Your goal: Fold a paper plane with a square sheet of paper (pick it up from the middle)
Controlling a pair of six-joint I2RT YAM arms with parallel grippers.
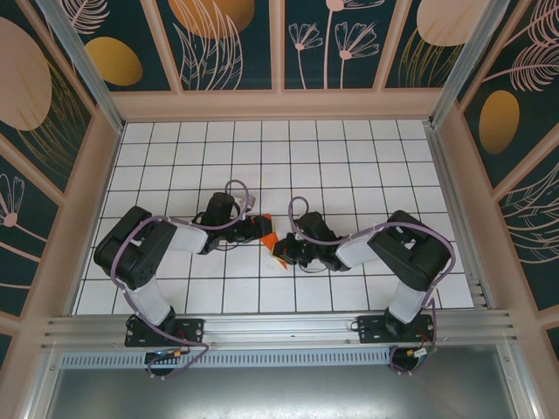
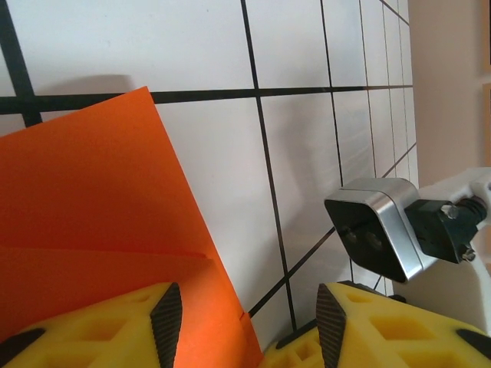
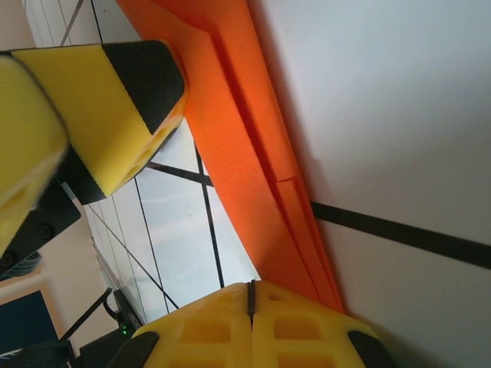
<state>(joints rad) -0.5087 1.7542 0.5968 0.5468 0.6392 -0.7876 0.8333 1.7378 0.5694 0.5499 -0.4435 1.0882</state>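
Square sheet of paper [image 1: 266, 230], partly folded, was found at the middle of the tiled counter [image 1: 349, 157], between the two grippers and low over the surface. Most of the folds were judged to be done: in the left wrist view a second orange layer was seen lying over the first, its straight edge crossing the sheet, and in the right wrist view stacked layers were seen along one border. A narrow dart shape was already made out; the narrowing folds and the centre crease were judged to be mostly made, so the task was placed near its end. The left gripper [image 2: 249, 318] was held with its jaws apart, one finger over the orange surface and the other beyond the sheet's edge, so nothing was clamped. The right gripper [image 3: 249, 295] was clenched, pads met, at the end of the orange band; whether paper was pinched there could not be told. The long axis was seen in the right wrist view as a narrow band running toward the right gripper. Which end was pointed could not be told.
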